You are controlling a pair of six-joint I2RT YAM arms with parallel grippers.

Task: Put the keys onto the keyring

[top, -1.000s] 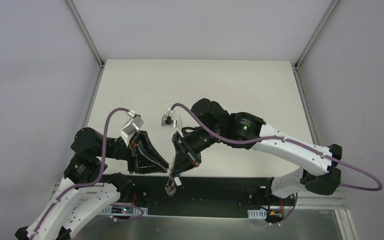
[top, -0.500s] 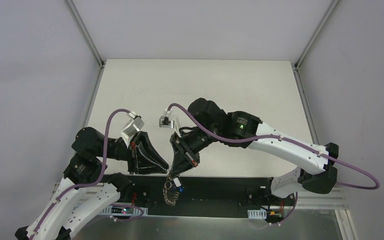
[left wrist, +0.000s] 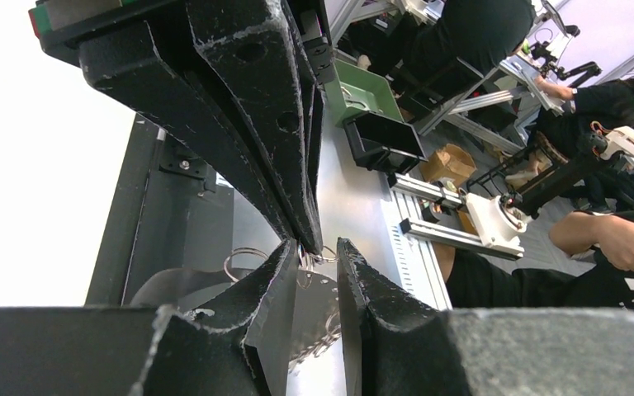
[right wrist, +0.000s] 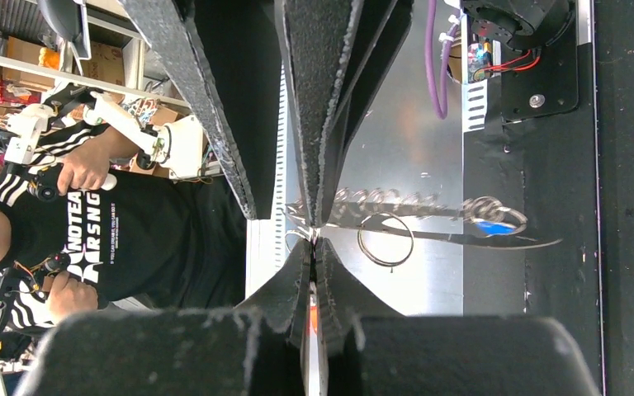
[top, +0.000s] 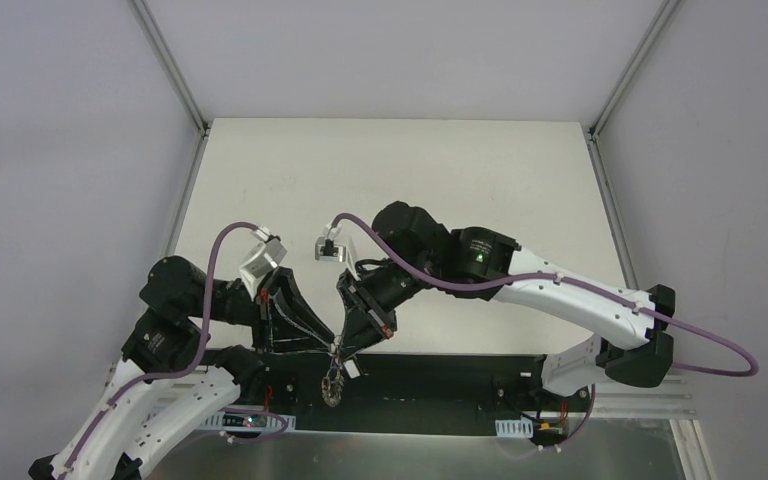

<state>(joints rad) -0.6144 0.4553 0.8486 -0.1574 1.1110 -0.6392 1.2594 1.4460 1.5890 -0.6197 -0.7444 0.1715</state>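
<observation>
My right gripper [top: 341, 352] is shut on the thin wire of the keyring [top: 332, 388], which hangs below it over the black base plate as a small bunch of silver keys. My left gripper [top: 329, 344] meets it tip to tip from the left. In the left wrist view the left gripper [left wrist: 324, 247] stands partly open, with the right fingertips [left wrist: 307, 235] and a bit of wire in the gap. In the right wrist view the right gripper [right wrist: 314, 241] pinches wire, and a round loop [right wrist: 385, 239], a row of small rings [right wrist: 380, 200] and a blue-headed key [right wrist: 493, 225] hang beyond. No black-headed key shows.
The cream table [top: 400, 180] stretches away behind both arms. A black base plate [top: 440, 385] and a shiny metal strip [top: 410, 455] run along the near edge under the grippers. Aluminium frame posts [top: 170, 65] stand at the table's back corners.
The right gripper has drifted a little left and down toward the left gripper. The hanging keyring has swung left and lower, and its blue key no longer shows from above.
</observation>
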